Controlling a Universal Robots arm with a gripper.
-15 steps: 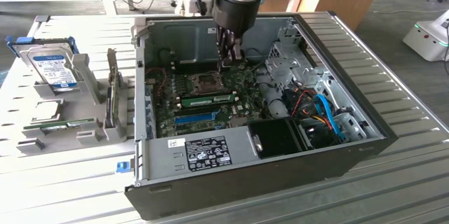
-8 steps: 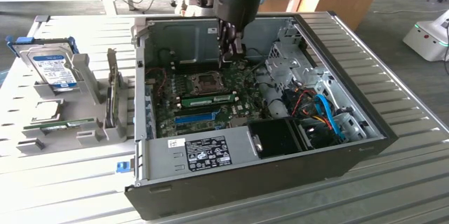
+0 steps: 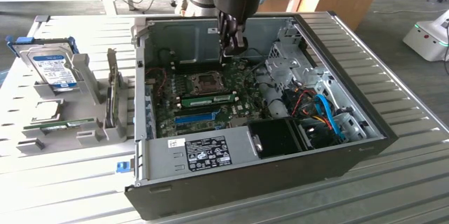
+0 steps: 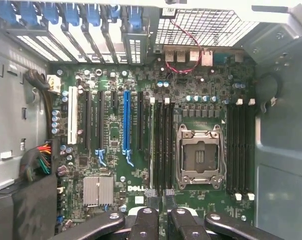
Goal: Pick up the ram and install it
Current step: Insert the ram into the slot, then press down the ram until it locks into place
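The ram (image 3: 208, 99) is a green stick with a pale label, standing in a motherboard slot beside the CPU socket (image 3: 207, 81). In the wrist view the ram (image 4: 152, 145) shows edge-on as a pale strip next to the black empty slots. My gripper (image 3: 234, 50) hangs inside the open case, above the motherboard and behind the ram, apart from it. Its fingers are drawn together with nothing between them; my gripper (image 4: 160, 194) shows the same from the wrist. A second green stick (image 3: 67, 125) lies on the grey holder at the exterior view's left.
The black PC case (image 3: 365, 145) stands open on the slatted table. A silver hard drive with a blue label (image 3: 54, 69) stands in the holder. A long blue slot (image 3: 195, 117) and cables (image 3: 326, 111) sit inside the case. A white robot base (image 3: 429, 37) stands far right.
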